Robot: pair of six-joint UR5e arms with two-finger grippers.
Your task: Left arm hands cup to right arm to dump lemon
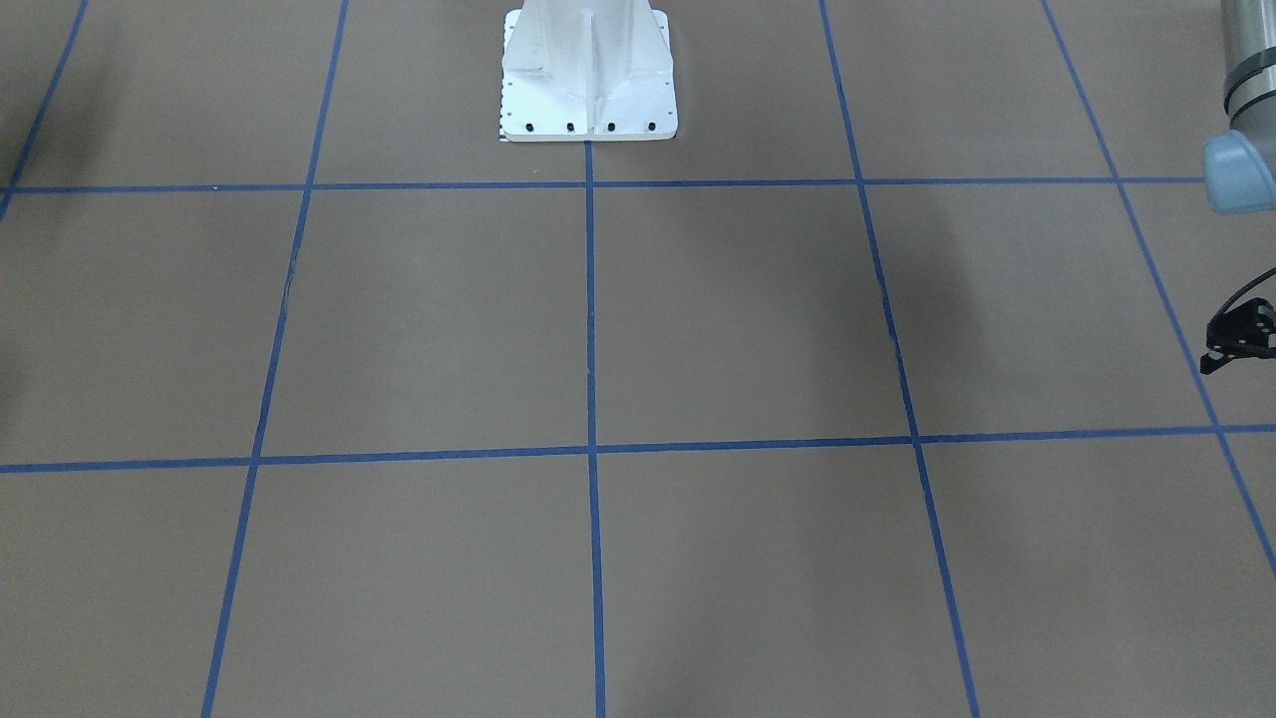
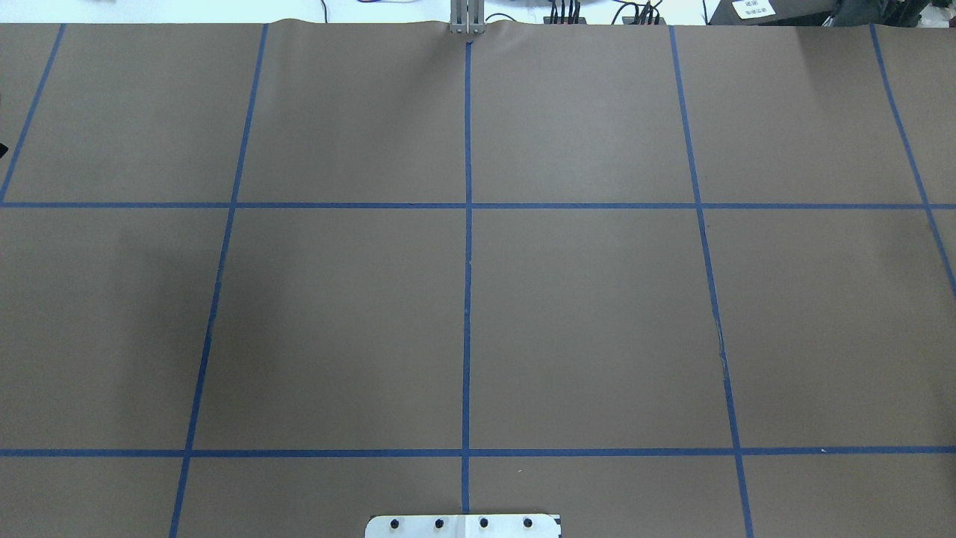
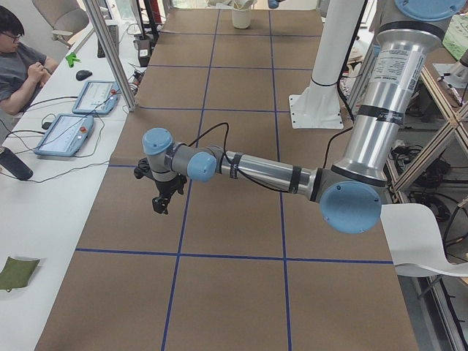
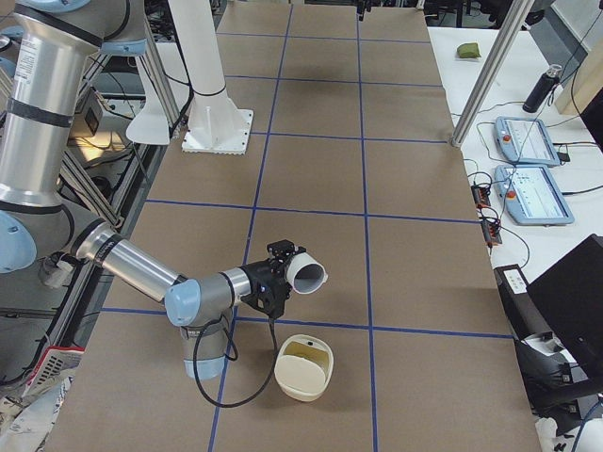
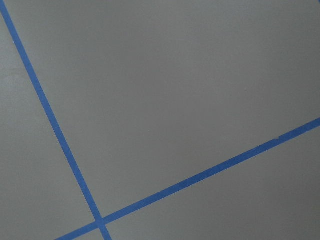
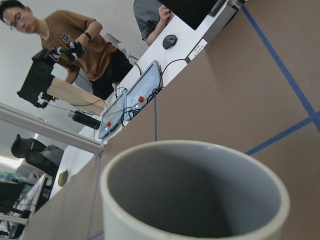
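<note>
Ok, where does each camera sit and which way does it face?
Front-facing: across the table, facing the robot; left arm at the edge.
Overhead: behind the robot, looking down; only the base plate.
Exterior left: table's left end; near left arm, claw down.
Exterior right: table's right end; near right arm with the cup.
Left wrist: down at taped table; no body.
Right wrist: over the cup's mouth toward operators.
Shared: the cup, in both right views.
</note>
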